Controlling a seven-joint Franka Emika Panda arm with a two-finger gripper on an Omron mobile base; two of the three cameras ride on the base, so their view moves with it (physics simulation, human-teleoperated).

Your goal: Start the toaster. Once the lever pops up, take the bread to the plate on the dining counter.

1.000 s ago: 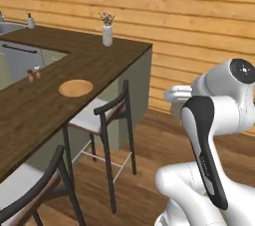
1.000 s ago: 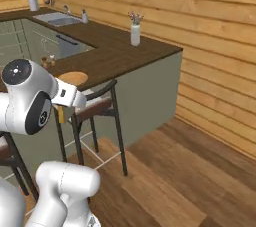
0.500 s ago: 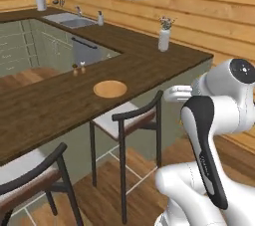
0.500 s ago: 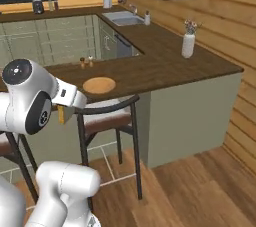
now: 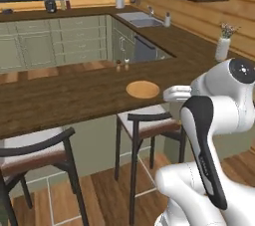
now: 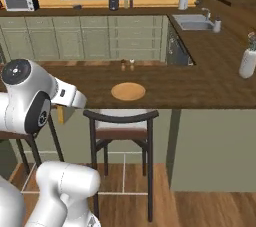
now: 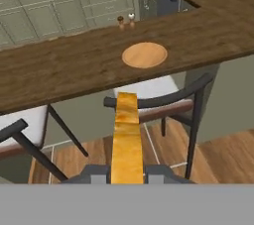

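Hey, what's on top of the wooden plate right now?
Nothing lies on the plate; its whole face shows bare. The bread is clamped in the pincer, short of the dining counter.

Dark stool [image 6: 121, 126], white vase [image 6: 246, 63], salt and pepper shakers [image 7: 125, 20], sink [image 5: 141, 19]

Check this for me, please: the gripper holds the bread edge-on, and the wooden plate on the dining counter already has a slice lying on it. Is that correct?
Not quite. The plate on the dining counter has nothing on it, as the hand view shows; the right base view agrees. The rest is correct: the gripper holds the bread edge-on between its fingers.
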